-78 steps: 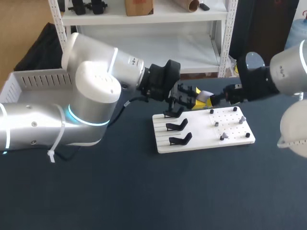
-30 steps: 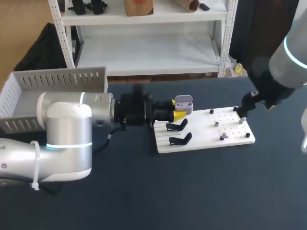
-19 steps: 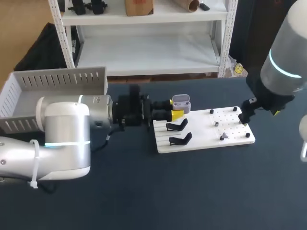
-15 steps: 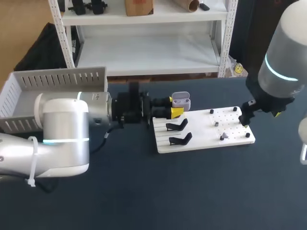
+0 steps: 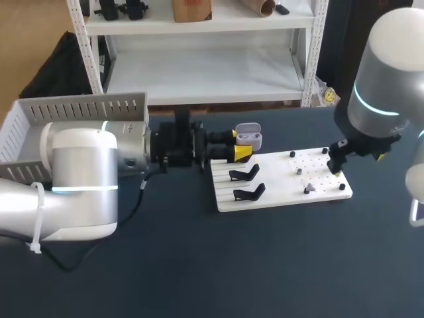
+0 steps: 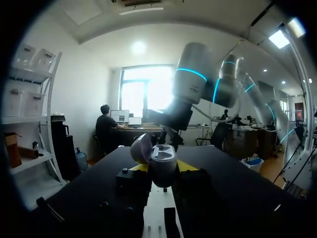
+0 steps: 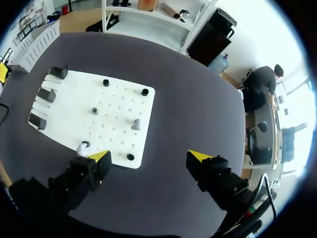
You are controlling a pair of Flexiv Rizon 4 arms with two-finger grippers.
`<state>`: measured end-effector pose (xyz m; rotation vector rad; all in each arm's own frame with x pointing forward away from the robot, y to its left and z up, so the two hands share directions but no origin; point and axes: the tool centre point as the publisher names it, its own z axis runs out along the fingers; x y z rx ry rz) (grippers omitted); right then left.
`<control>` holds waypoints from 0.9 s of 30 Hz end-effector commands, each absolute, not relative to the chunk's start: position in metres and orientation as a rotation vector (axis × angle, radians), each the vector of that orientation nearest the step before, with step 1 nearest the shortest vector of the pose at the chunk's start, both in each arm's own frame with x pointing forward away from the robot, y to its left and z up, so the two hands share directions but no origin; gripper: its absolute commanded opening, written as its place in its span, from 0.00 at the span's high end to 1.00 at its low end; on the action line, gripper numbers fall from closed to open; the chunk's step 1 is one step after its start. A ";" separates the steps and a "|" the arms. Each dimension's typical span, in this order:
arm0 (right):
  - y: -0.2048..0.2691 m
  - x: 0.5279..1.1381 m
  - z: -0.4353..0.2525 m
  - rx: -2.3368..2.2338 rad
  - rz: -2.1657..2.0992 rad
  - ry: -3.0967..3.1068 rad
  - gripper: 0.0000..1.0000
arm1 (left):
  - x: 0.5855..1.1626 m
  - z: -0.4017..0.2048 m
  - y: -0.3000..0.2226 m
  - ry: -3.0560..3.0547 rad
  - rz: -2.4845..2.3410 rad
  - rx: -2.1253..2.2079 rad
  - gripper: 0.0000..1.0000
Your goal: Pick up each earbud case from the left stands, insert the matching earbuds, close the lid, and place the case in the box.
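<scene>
White box (image 5: 79, 109) sits at nine o'clock on the tabletop (image 5: 199, 265); no case shows inside, though the left arm (image 5: 79, 172) hides part of it. Left jaws are clamped on the one case (image 5: 248, 136), lid up, held over the board's (image 5: 278, 192) eleven o'clock corner. Three stands (image 7: 47, 94) are bare. Two pale pieces (image 7: 134, 124), likely earbuds, lie toward its three o'clock side, under the right jaws, which are spread apart. Probably early: inserting, closing and boxing remain.

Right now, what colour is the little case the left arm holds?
Light grey earbud case; clearest in left wrist view.
</scene>
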<state>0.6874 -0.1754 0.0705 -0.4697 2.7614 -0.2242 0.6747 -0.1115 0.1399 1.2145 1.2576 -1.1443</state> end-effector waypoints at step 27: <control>-0.149 0.709 0.043 -0.601 -0.211 2.830 0.51 | 0.674 0.139 -0.112 1.257 -1.141 1.210 1.00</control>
